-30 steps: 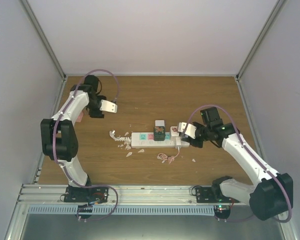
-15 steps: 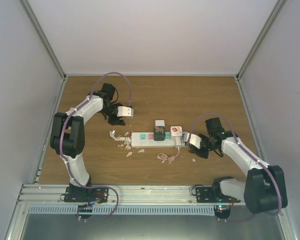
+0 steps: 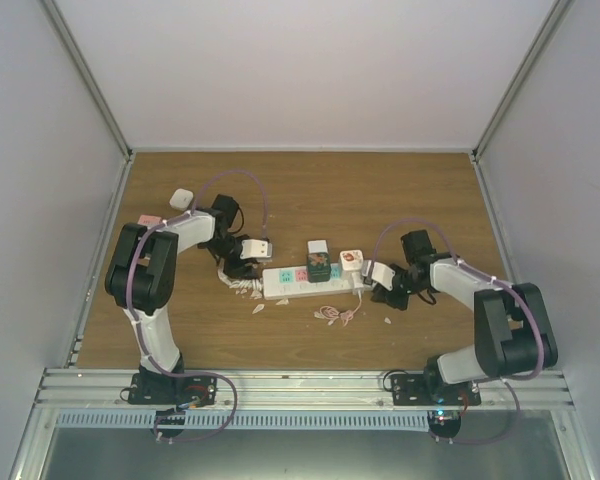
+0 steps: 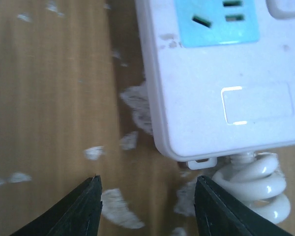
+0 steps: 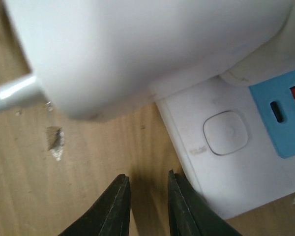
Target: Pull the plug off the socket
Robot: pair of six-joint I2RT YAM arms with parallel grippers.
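At the left end of the socket [image 3: 285, 281] the left gripper [image 4: 148, 179] hangs with its fingers apart, with only wood and pale scraps [image 4: 117, 209] between them. The socket's corner and its coiled white cord [image 4: 258, 194] lie just beside one finger. The socket lies flat, lengthwise between the two grippers. A dark plug [image 3: 319, 266] stands on its middle and a white plug [image 3: 352, 261] near its right end. Just off that right end the right gripper [image 5: 146, 175] has its fingers drawn almost together on nothing, close by the white plug. I judge that the left fingers should press down on the socket's left end to pin it. The right fingers must part before they can take the white plug by its sides. The pull should then go straight off the socket's face, not at a slant, or the socket may lift with it
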